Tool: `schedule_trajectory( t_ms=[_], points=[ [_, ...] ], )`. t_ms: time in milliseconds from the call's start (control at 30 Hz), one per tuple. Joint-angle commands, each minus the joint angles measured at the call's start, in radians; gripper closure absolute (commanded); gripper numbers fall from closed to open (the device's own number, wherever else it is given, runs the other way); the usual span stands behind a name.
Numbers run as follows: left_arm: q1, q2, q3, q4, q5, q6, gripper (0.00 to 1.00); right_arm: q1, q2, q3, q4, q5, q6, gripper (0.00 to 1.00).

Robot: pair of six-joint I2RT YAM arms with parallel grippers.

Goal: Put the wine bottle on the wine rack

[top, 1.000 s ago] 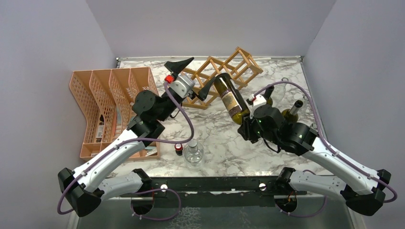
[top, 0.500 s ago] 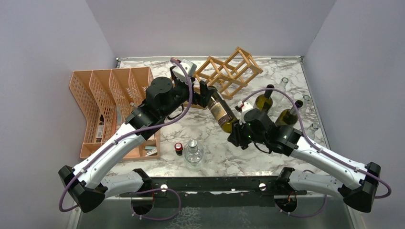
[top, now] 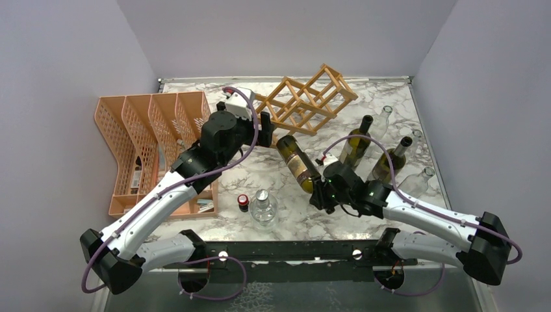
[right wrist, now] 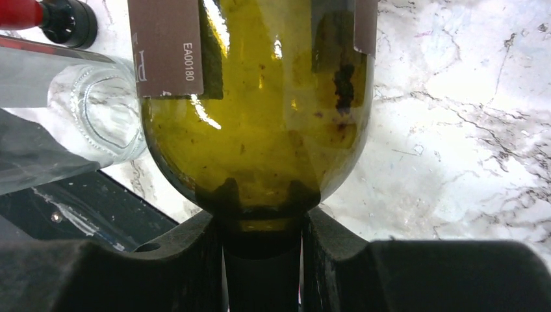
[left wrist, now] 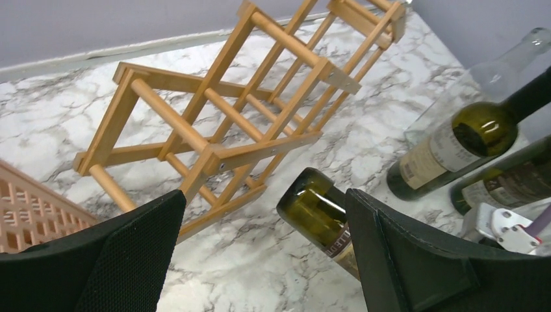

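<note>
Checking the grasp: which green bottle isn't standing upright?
The wine bottle held by its neck in the right gripper; the other two green bottles stand upright.

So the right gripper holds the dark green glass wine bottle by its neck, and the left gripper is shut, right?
The left gripper is wide open, as the left wrist view shows. The right gripper does hold the dark green glass wine bottle by its neck.
</note>
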Motion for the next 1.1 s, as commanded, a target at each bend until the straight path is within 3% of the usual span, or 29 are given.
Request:
schedule_trajectory(
  t_ms=[0,233,533,1067],
  points=[
    [0.008,0.005,-0.028,0.008,-0.102,0.03,0.01,-0.001,0.016,0.001,0.264,0.037,0.004,0.99],
    [0.018,0.102,0.023,-0.054,-0.08,0.135,0.01,0.0,0.129,0.023,0.286,0.054,0.067,0.99],
    [0.034,0.211,0.08,-0.099,-0.049,0.081,0.04,-0.002,0.164,0.034,0.334,0.086,0.044,0.99],
    [0.099,0.265,0.086,-0.078,-0.021,-0.002,0.09,-0.001,0.31,0.138,0.337,0.114,0.064,0.99]
  ],
)
